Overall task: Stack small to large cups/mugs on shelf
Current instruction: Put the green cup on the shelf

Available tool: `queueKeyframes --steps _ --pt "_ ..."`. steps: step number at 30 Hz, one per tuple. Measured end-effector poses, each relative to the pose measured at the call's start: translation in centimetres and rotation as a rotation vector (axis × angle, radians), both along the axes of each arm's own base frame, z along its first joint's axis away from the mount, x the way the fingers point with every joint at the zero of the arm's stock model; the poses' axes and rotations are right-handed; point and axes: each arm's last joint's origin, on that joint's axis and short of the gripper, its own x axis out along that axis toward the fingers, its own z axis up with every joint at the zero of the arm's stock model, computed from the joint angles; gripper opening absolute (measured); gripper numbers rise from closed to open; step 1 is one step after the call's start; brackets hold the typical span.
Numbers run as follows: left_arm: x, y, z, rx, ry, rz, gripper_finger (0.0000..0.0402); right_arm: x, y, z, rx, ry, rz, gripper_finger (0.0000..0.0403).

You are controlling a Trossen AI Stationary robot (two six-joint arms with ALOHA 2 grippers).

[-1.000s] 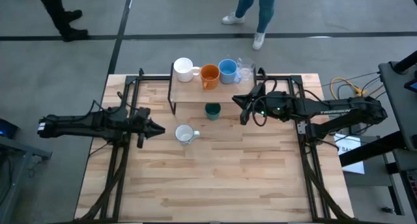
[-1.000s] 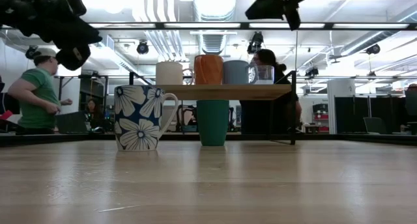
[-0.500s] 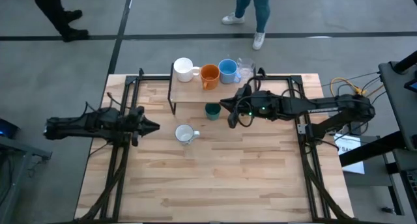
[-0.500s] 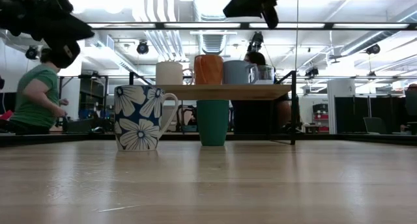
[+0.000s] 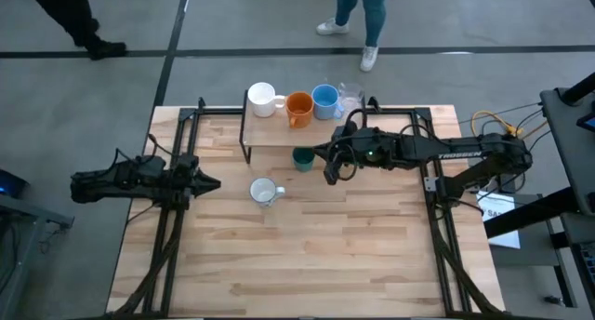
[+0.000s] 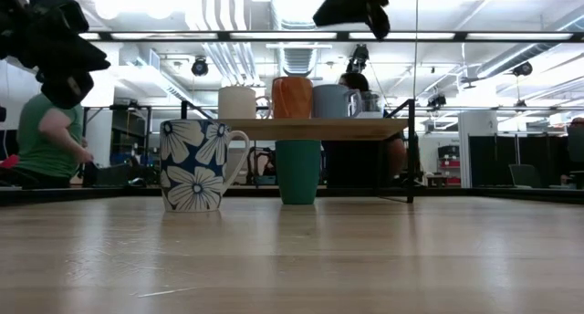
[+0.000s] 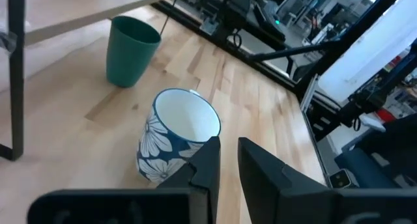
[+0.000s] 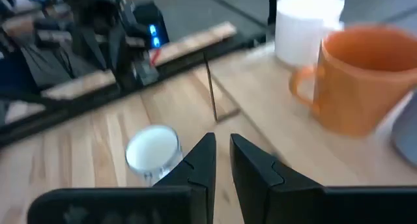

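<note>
While upright, dark-patterned mug [image 7: 174,140] — white petals, white inside

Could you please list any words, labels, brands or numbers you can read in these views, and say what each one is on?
None can be read.
Right arm: pale lettering along its side, too small to read.
White sheet on the floor right of the table: dark marks, too small to read.
Patterned mug: a flower pattern only, no words.

Left gripper [image 7: 225,160], right gripper [image 8: 223,160]: jaws nearly closed, empty.
</note>
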Motion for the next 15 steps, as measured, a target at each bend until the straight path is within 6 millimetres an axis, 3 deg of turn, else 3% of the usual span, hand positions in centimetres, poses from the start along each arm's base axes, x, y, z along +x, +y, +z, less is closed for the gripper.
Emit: queueKeyframes --steps 8,15 --pt "0.3 -0.1 -0.1 -0.005 0.026 -0.018 0.004 -0.9 0.1 -2.1 -0.015 0.24 0.048 0.0041" --pt "0.2 -0.1 0.0 -0.006 0.009 -0.018 0.004 -0.9 0.2 -2.4 -0.056 0.281 0.14 0.0041"
